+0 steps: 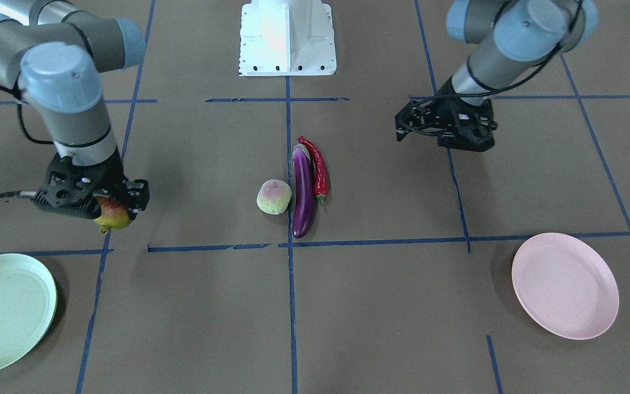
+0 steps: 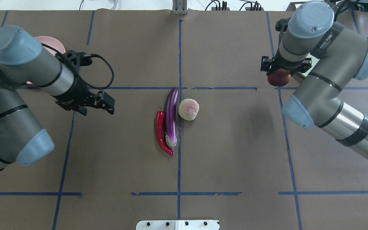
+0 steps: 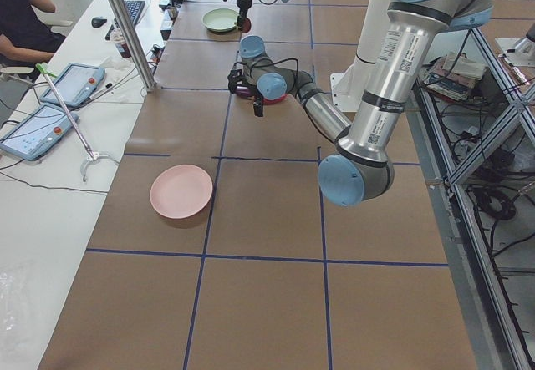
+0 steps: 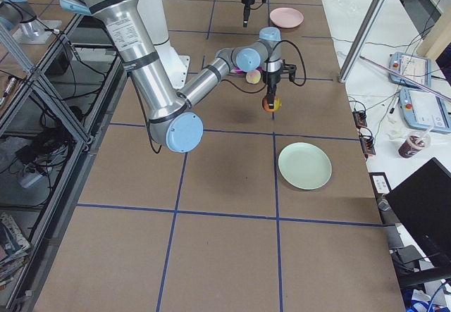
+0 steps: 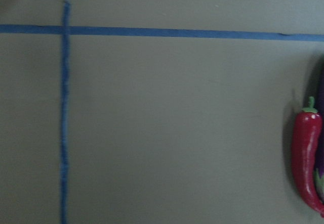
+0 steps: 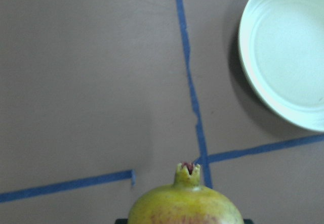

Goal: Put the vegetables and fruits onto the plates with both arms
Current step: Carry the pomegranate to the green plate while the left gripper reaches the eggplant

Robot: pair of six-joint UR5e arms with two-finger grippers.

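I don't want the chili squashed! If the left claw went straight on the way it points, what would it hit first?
The left claw points down, so probably bare table first; the red chili lies off to the side.

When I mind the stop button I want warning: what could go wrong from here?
The right gripper holds the pomegranate in the air, short of the mint green plate; a slip would drop a round fruit that could roll. The chili pepper lies right against the eggplant, with the peach close on its other side, so the left gripper may nudge neighbours when picking one.
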